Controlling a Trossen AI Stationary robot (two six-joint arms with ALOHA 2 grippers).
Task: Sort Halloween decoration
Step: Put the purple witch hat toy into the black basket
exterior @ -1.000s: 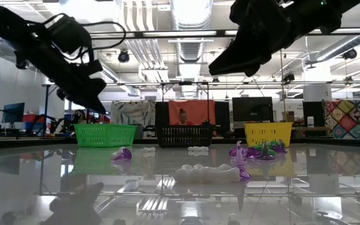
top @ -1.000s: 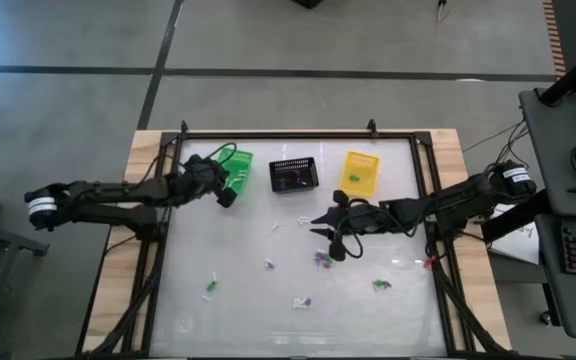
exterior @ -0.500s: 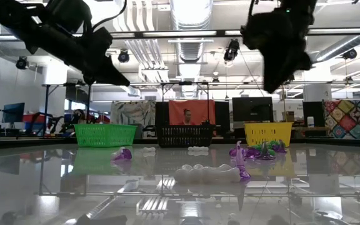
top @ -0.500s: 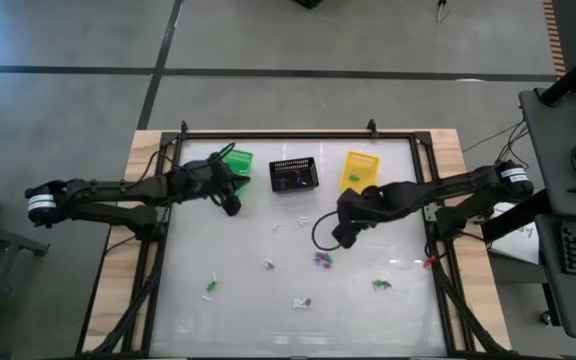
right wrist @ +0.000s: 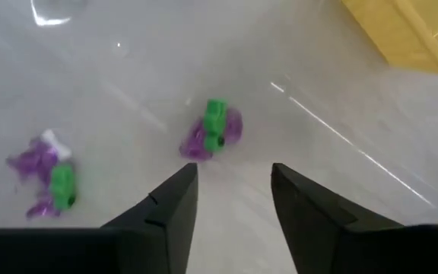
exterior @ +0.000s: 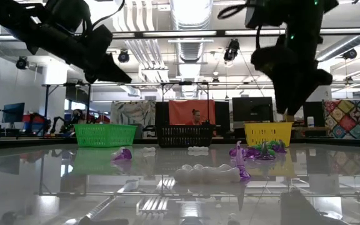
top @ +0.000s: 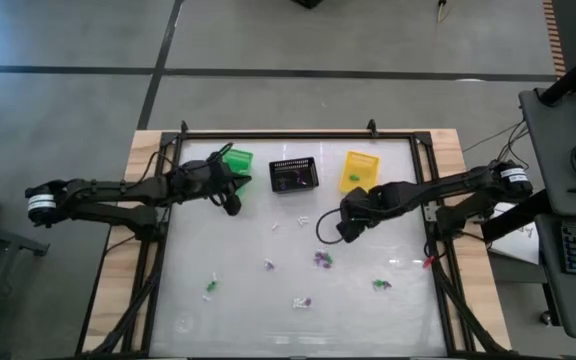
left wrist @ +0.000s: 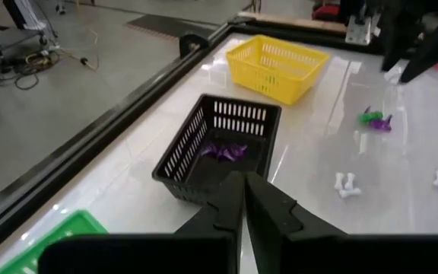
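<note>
Grey concrete floor [top: 298, 40] all round, bright ceiling lights [exterior: 189, 12] overhead, monitors [exterior: 252, 107] and a patchwork quilt [exterior: 355, 117] along the back.

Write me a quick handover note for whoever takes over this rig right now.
Left end effector: shut, empty, beside the green basket.
Right end effector: open, empty, above a purple-and-green trinket near the yellow basket.
Done: purple trinkets lie in the black basket.
Left: trinkets scattered over the table, among them a white one and a purple one. Sorting is far from finished.
</note>
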